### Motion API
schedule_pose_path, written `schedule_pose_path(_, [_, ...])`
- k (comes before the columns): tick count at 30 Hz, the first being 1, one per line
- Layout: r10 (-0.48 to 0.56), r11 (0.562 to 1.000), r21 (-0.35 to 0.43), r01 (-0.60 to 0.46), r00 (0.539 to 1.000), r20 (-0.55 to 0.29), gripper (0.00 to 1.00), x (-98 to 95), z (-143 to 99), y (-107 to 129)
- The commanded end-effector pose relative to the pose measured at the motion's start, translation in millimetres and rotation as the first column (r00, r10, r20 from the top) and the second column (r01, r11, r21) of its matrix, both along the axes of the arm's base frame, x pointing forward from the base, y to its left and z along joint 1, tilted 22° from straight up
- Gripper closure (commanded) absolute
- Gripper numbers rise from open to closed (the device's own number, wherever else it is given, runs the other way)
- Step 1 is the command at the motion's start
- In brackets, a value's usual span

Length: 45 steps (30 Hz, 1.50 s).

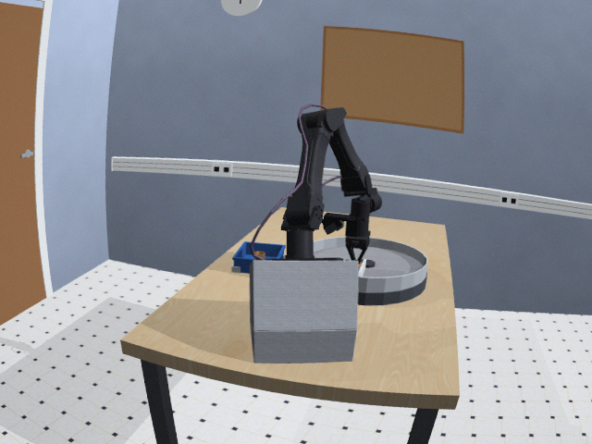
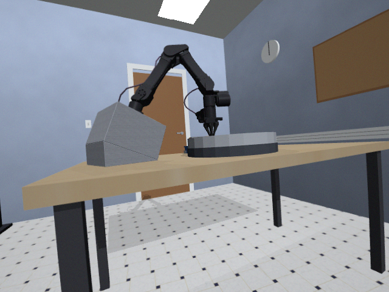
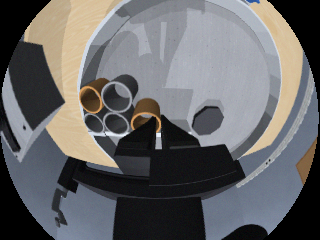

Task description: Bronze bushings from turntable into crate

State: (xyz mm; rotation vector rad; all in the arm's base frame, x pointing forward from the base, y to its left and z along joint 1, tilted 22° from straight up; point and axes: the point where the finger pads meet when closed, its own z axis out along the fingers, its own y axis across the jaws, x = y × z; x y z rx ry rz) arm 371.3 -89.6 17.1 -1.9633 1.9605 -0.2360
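The grey turntable [image 1: 382, 269] stands on the table's far right; it also shows in the wrist view [image 3: 180, 67]. In the wrist view a bronze bushing [image 3: 146, 112] stands right at my fingertips and my gripper [image 3: 158, 118] is open over its wall. A second bronze bushing [image 3: 94, 95] stands at the tray's left rim, beside three steel bushings [image 3: 120, 94], [image 3: 118, 123], [image 3: 98, 122]. The dark hub [image 3: 207, 119] sits at the tray's centre. In the top view the gripper [image 1: 357, 255] points down just inside the tray.
A large grey box [image 1: 303, 310] stands on the table in front of the arm's base and hides part of the turntable and crate in the top view. It also stands left of the turntable in the exterior view [image 2: 125, 138]. The turntable has a raised rim.
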Motion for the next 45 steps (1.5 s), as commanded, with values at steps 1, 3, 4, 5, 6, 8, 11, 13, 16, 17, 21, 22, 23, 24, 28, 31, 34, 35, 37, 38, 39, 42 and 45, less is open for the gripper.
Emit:
schedule_pose_path(1, [-0.005, 1.000, -0.002, 0.005, 1.000, -0.023, 1.00, -1.3, -3.4, -1.3])
schedule_pose_path(3, [-0.005, 1.000, -0.002, 0.005, 1.000, -0.023, 1.00, -1.3, -3.4, -1.3])
schedule_pose_path(4, [-0.005, 1.000, -0.002, 0.005, 1.000, -0.023, 1.00, -1.3, -3.4, -1.3])
schedule_pose_path(5, [-0.005, 1.000, -0.002, 0.005, 1.000, -0.023, 1.00, -1.3, -3.4, -1.3])
schedule_pose_path(6, [-0.005, 1.000, -0.002, 0.005, 1.000, -0.023, 1.00, -1.3, -3.4, -1.3])
schedule_pose_path(8, [-0.005, 1.000, -0.002, 0.005, 1.000, -0.023, 1.00, -1.3, -3.4, -1.3])
schedule_pose_path(11, [-0.005, 1.000, -0.002, 0.005, 1.000, -0.023, 1.00, -1.3, -3.4, -1.3])
schedule_pose_path(13, [-0.005, 1.000, -0.002, 0.005, 1.000, -0.023, 1.00, -1.3, -3.4, -1.3])
schedule_pose_path(16, [-0.005, 1.000, -0.002, 0.005, 1.000, -0.023, 1.00, -1.3, -3.4, -1.3])
schedule_pose_path(17, [-0.005, 1.000, -0.002, 0.005, 1.000, -0.023, 1.00, -1.3, -3.4, -1.3])
schedule_pose_path(21, [-0.005, 1.000, -0.002, 0.005, 1.000, -0.023, 1.00, -1.3, -3.4, -1.3])
schedule_pose_path(22, [-0.005, 1.000, -0.002, 0.005, 1.000, -0.023, 1.00, -1.3, -3.4, -1.3])
schedule_pose_path(23, [-0.005, 1.000, -0.002, 0.005, 1.000, -0.023, 1.00, -1.3, -3.4, -1.3])
schedule_pose_path(24, [-0.005, 1.000, -0.002, 0.005, 1.000, -0.023, 1.00, -1.3, -3.4, -1.3])
schedule_pose_path(28, [-0.006, 1.000, -0.003, 0.006, 1.000, -0.021, 1.00, -0.9, -2.3, -1.7])
schedule_pose_path(31, [-0.007, 1.000, -0.014, 0.007, 1.000, 0.009, 1.00, 2.8, 9.7, -4.8])
schedule_pose_path(34, [-0.007, 1.000, -0.019, 0.008, 1.000, 0.025, 1.00, 2.0, 20.3, -8.5])
schedule_pose_path(35, [-0.006, 1.000, -0.016, 0.007, 1.000, 0.026, 1.00, 1.0, 23.2, -8.3])
schedule_pose_path(37, [-0.004, 1.000, -0.011, 0.005, 1.000, 0.028, 1.00, -1.7, 30.4, -8.3])
schedule_pose_path(38, [-0.004, 1.000, -0.008, 0.004, 1.000, 0.029, 1.00, -3.3, 34.6, -8.3])
schedule_pose_path(39, [-0.003, 1.000, -0.008, 0.004, 1.000, 0.029, 1.00, -5.1, 39.0, -8.8])
schedule_pose_path(42, [-0.003, 1.000, -0.009, 0.004, 1.000, 0.029, 1.00, -10.9, 52.6, -10.5])
schedule_pose_path(45, [-0.003, 1.000, -0.009, 0.004, 1.000, 0.029, 1.00, -14.5, 61.0, -11.5])
